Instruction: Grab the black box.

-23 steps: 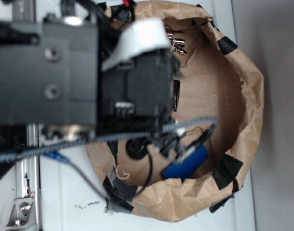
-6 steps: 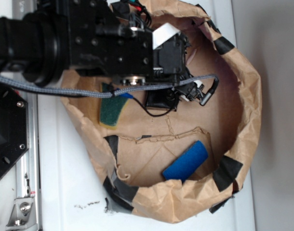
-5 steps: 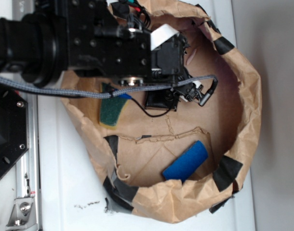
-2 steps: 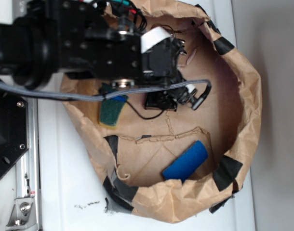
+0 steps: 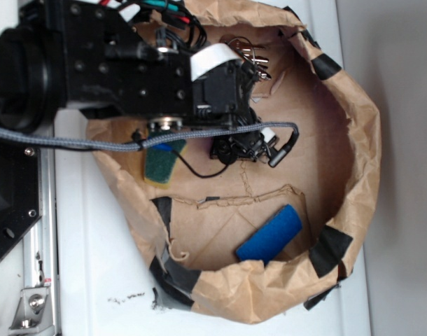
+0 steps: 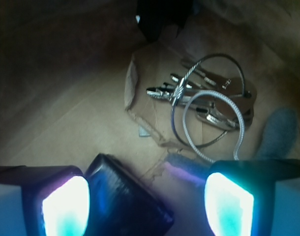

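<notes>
the small, flat, glossy black box (image 6: 123, 199) shows best in the wrist view: a dark, leather-like surface with a fine ribbed sheen, rounded puffy edges, turned at an angle so one corner points up between the fingers. it lies on the brown paper floor low in that view, just beside the left lit finger pad (image 6: 65, 206) and partly overlapping it in the picture, while the right pad sits well apart from it with bare paper between. the black robot gripper (image 6: 147, 204) stands with its jaws spread wide, nothing clamped; whether the left pad actually touches the box cannot be told. in the exterior view the box (image 5: 231, 148) is only a dark patch under the gripper (image 5: 252, 143), inside the crumpled brown paper-lined basket (image 5: 364, 161) patched with black tape. a green and yellow sponge (image 5: 159, 164) lies beside the arm, a blue rectangular block (image 5: 269, 233) rests near the basket's lower wall, and a bundle of looped silver metal cables (image 6: 209, 105) lies on a torn paper flap beyond the box.
</notes>
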`<state>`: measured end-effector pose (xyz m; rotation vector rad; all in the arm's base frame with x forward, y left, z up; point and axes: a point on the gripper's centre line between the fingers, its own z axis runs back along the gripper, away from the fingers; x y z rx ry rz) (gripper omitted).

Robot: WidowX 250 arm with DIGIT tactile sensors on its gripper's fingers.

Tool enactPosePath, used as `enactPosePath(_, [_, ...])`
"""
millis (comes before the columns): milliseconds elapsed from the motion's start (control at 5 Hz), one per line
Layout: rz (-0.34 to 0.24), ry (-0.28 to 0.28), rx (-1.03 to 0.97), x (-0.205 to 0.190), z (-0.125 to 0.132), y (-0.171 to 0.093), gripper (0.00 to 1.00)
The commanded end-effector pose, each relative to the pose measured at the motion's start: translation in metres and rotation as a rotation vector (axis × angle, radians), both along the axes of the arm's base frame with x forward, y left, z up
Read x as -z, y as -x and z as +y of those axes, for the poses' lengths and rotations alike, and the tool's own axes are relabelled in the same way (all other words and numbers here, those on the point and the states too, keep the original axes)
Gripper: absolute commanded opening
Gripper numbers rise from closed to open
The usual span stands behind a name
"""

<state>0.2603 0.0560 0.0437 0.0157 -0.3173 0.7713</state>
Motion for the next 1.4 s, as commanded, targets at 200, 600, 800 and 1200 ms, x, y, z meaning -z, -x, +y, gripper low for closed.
enactPosePath(200, [0.033,0.027,-0.003,-0.006,0.003,0.002,1.0])
enactPosePath(600, [0.044,0.015,0.011,0.001,-0.001,0.001,1.0])
enactPosePath(800, [0.041,-0.013,0.037,0.019,-0.005,0.003,1.0])
enactPosePath(1200, [0.053,-0.015,0.056,0.034,-0.016,-0.003,1.0])
